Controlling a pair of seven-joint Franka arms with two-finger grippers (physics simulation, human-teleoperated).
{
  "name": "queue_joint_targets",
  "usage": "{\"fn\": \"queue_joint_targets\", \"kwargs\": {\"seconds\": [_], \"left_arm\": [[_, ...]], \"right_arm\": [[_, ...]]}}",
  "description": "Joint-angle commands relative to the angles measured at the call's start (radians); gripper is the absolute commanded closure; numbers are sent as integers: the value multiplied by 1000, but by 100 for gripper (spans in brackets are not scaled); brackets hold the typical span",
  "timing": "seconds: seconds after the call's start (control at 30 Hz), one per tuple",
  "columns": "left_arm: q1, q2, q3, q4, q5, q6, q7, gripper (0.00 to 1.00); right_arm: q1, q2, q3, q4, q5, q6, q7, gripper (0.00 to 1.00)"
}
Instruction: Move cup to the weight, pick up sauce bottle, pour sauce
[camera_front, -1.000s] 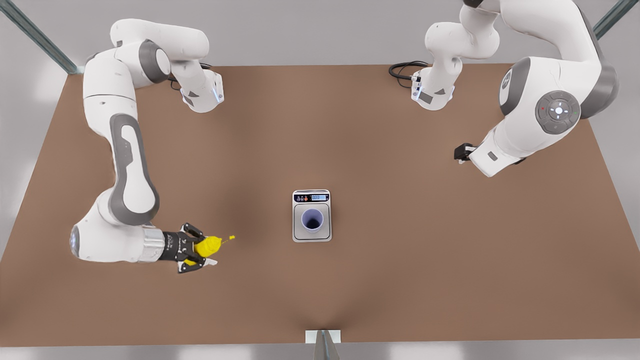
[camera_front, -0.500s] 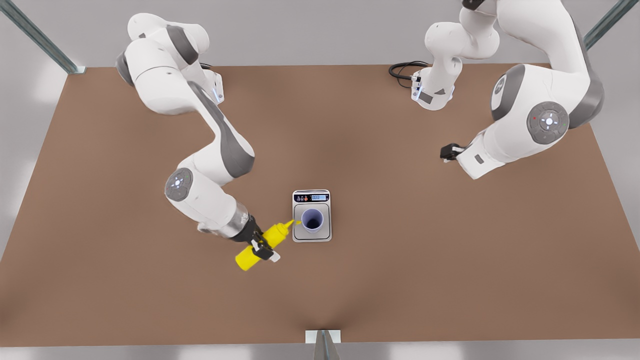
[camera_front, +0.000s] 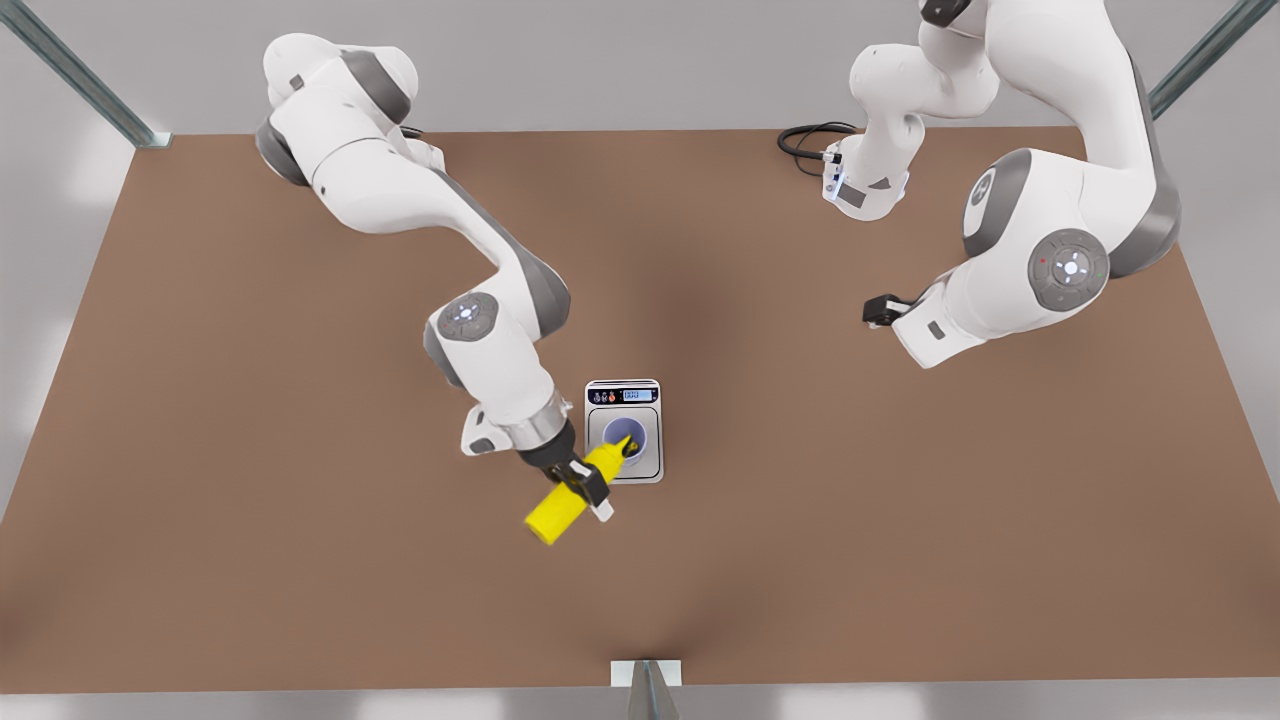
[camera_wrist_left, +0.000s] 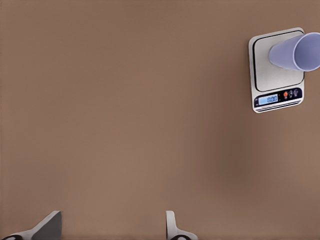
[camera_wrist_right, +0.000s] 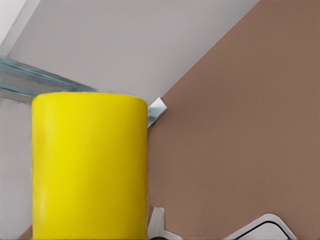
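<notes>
The lavender cup (camera_front: 626, 431) stands upright on the silver-grey weight (camera_front: 650, 466) near the table's middle. My right gripper (camera_front: 586, 486) is shut on the yellow sauce bottle (camera_front: 556, 508), which is tipped over with its nozzle pointing into the cup's mouth. In the right wrist view the sauce bottle (camera_wrist_right: 90, 170) stands large, with one finger (camera_wrist_right: 156, 224) beside it. My left gripper (camera_front: 880, 310) waits high at the front view's right; its wrist view shows it (camera_wrist_left: 112, 231) open, far from the cup (camera_wrist_left: 295, 52) and the weight (camera_wrist_left: 272, 82).
A black cable (camera_front: 805, 140) loops by the arm base at the back right. A small metal bracket (camera_front: 645, 672) sits at the table's front edge. Metal frame bars (camera_front: 80, 75) run off the back corners. Bare brown tabletop (camera_front: 300, 580) surrounds the weight.
My right arm swung the sauce bottle from the front view's left to the weight and tipped it, nozzle now over the cup. The left arm drifted slightly toward the middle.
</notes>
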Motion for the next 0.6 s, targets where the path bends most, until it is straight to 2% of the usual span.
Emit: {"fn": "queue_joint_targets", "kwargs": {"seconds": [0.0,0.57], "left_arm": [[1,1,0,0,6,0,0,0],[-1,5,0,-6,6,0,0,0]], "right_arm": [[0,0,0,-3,27,46,-25,79],[26,32,9,-153,-276,118,-37,79]]}}
